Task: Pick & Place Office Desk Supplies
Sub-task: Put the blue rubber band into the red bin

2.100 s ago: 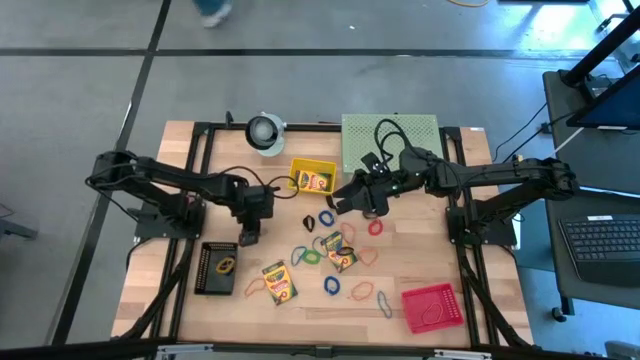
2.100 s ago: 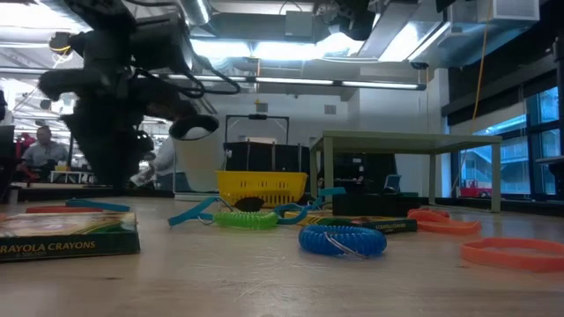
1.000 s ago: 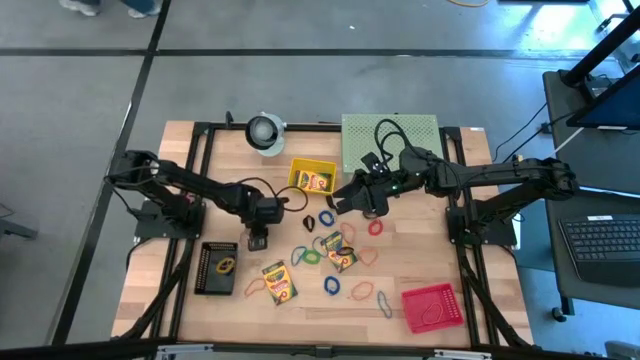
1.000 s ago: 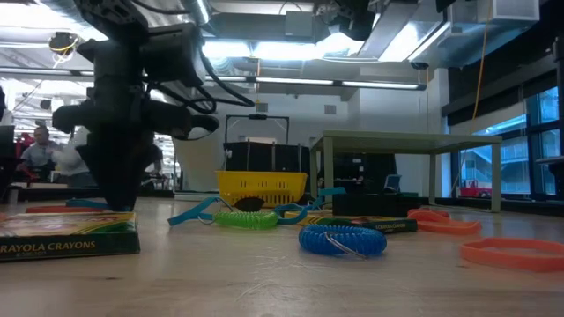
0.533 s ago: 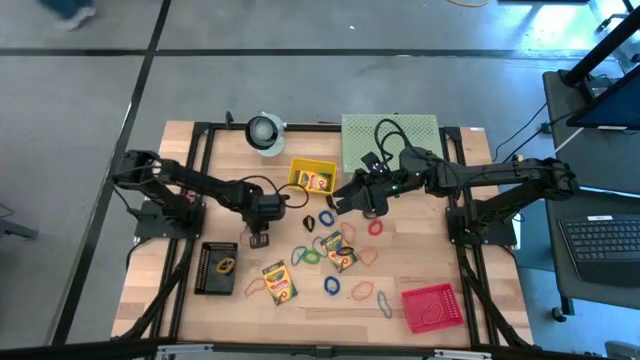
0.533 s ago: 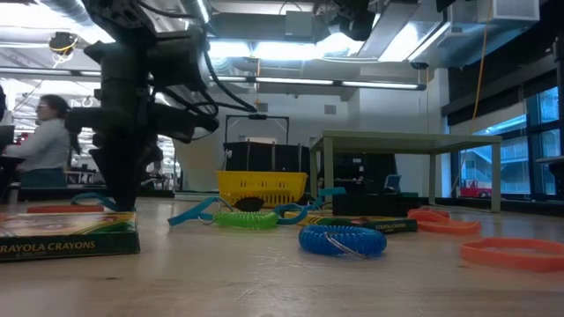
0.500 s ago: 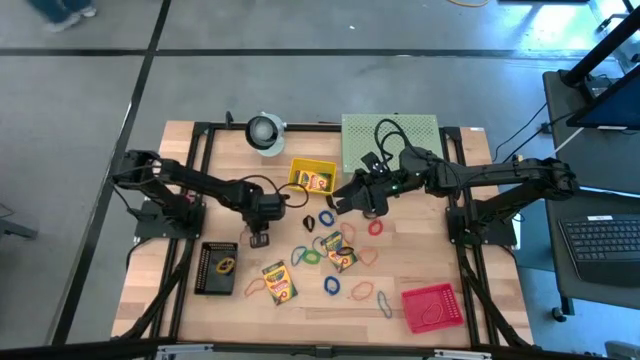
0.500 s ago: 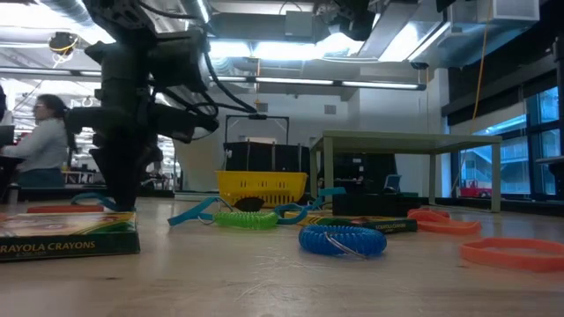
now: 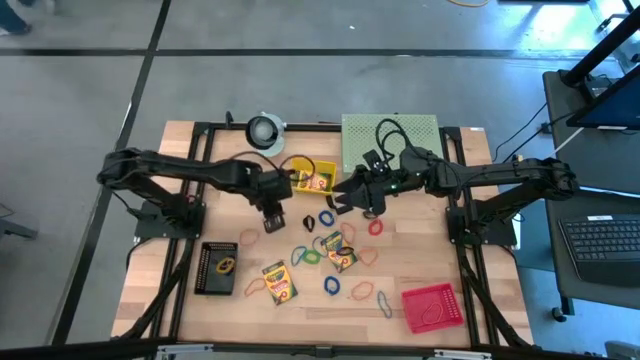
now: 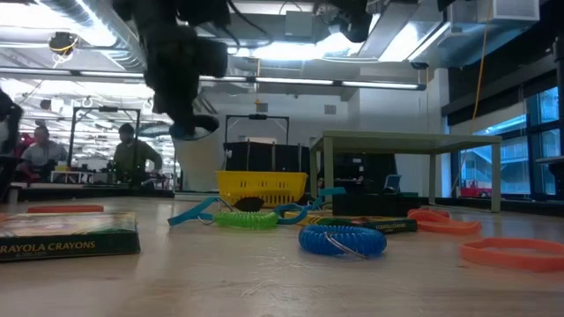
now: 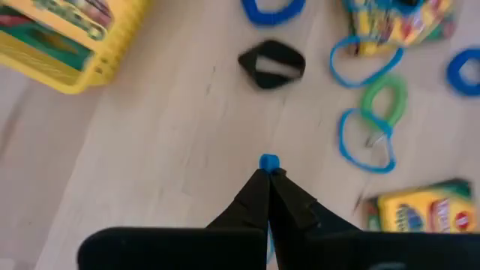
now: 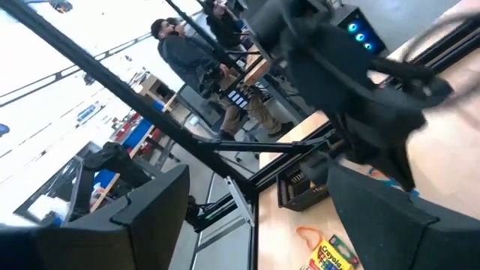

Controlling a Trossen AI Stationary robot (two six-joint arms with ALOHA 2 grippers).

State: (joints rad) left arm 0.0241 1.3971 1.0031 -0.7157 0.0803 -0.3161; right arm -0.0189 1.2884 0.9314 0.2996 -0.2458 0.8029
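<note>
My left gripper (image 9: 272,222) hangs above the table between the yellow tray (image 9: 313,178) and an orange band (image 9: 250,237). It is shut on a blue rubber band, of which only a small bit (image 11: 268,162) shows. My right gripper (image 9: 335,200) stands open and level in the air above a black clip (image 9: 327,217), holding nothing. Crayon boxes (image 9: 279,282) (image 9: 338,250) lie flat on the table. Several coloured bands (image 9: 332,286) lie around them. Another crayon box lies in the yellow tray. My left gripper pinches the blue rubber band between its two fingertips (image 11: 262,187). A short blue bit (image 11: 268,162) sticks out past the tips, and the fingers hide the rest. The fingers slant down from above. The band is lifted clear of the table.
A black tray (image 9: 217,266) sits at the near left and a red basket (image 9: 432,305) at the near right. The pale green perforated stand (image 9: 390,140) and a white roll (image 9: 265,131) stand along the far edge. People show in the room beyond the table.
My left gripper stood with its tips at the table beside the orange band. It has since risen and gone toward the far edge and the yellow tray. The blue band that lay there has left the table with it. My right arm has kept still.
</note>
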